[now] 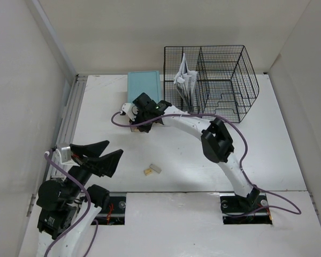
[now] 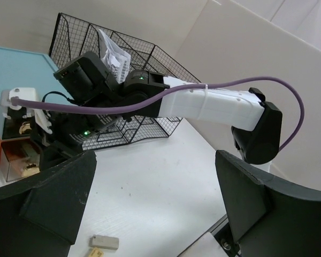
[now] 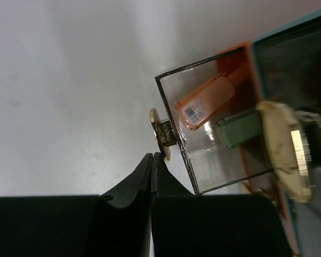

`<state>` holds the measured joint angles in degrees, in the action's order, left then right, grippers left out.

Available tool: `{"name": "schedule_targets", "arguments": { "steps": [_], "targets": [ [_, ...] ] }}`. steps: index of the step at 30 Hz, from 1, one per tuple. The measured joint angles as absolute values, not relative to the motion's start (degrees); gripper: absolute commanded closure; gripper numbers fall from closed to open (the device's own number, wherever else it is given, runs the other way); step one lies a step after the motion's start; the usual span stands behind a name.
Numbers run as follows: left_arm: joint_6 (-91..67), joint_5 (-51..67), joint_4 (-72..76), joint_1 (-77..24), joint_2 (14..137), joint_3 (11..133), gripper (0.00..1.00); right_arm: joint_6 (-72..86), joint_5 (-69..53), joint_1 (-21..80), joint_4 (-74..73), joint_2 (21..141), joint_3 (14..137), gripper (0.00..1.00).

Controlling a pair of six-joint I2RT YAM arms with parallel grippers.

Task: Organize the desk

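The big flat white desk [image 1: 267, 144] fills mid-frame. Two small pale blocks [image 1: 152, 169] lie loose low-centre, so I judge tidying unfinished. Upper centre, my right gripper [image 3: 152, 159], fingers [image 3: 129, 188] pressed together and empty, sits beside the round gold knob [image 3: 159, 133] of the clear plastic drawer [image 3: 219, 163]. My left gripper [image 1: 115, 148] gapes, lower left.

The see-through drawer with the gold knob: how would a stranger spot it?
At the far side of the white desk stands a black wire rack, with a teal box to its left. The clear drawer juts from that box's front, by the right gripper. Only it has transparent walls, a gold knob and an orange tube inside.
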<state>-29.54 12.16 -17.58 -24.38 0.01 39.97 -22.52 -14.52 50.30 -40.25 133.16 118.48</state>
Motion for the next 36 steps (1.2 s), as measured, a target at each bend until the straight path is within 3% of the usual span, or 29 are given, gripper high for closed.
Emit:
{"name": "schedule_targets", "arguments": {
  "steps": [14, 17, 20, 22, 25, 26, 27, 29, 30, 31, 36],
  "targets": [
    [-30.89, 11.42, -16.58, -24.40, -0.01, 38.22, 0.08, -19.14, 4.60, 52.58, -35.94, 141.88, 127.76, 1.00],
    [-31.44, 10.63, -16.19, -24.40, 0.01, 37.82, 0.31, -19.18, 5.45, 52.77, -34.63, 141.32, 126.15, 1.00],
    [-32.16, 9.63, -15.53, -24.40, 0.01, 37.82, 0.74, -21.04, -1.23, 51.92, -34.26, 138.12, 120.18, 1.00],
    [-32.34, 8.36, -15.09, -24.38, 0.01, 37.89, 0.77, -23.35, -9.39, 50.74, -37.28, 135.55, 117.62, 0.72],
    [-32.69, 5.96, -13.91, -24.40, 0.01, 38.15, 0.73, -29.39, -19.53, 49.30, -43.53, 131.66, 117.01, 0.52],
    [-33.17, 5.04, -13.30, -24.40, 0.01, 38.30, 0.69, -31.51, -21.85, 48.88, -45.10, 129.78, 116.29, 0.50],
    [-33.78, 3.51, -12.49, -24.40, 0.01, 38.37, 0.71, -33.19, -23.44, 48.69, -46.39, 127.35, 114.93, 0.50],
    [-36.10, -0.56, -11.73, -24.40, -0.01, 38.28, 0.93, -34.50, -22.74, 48.62, -47.03, 121.32, 110.76, 0.67],
    [-38.28, -3.53, -11.92, -24.40, -0.01, 37.98, 1.00, -34.24, -21.12, 48.71, -45.91, 118.08, 108.20, 0.85],
    [-40.40, -6.09, -12.34, -24.40, -0.01, 37.45, 1.00, -33.65, -17.87, 48.73, -44.27, 114.26, 104.90, 1.00],
    [-50.46, -14.17, -12.10, -24.38, -0.08, 26.92, 1.00, -30.35, 0.19, 48.45, -34.89, 99.98, 95.24, 1.00]
  ]
}}
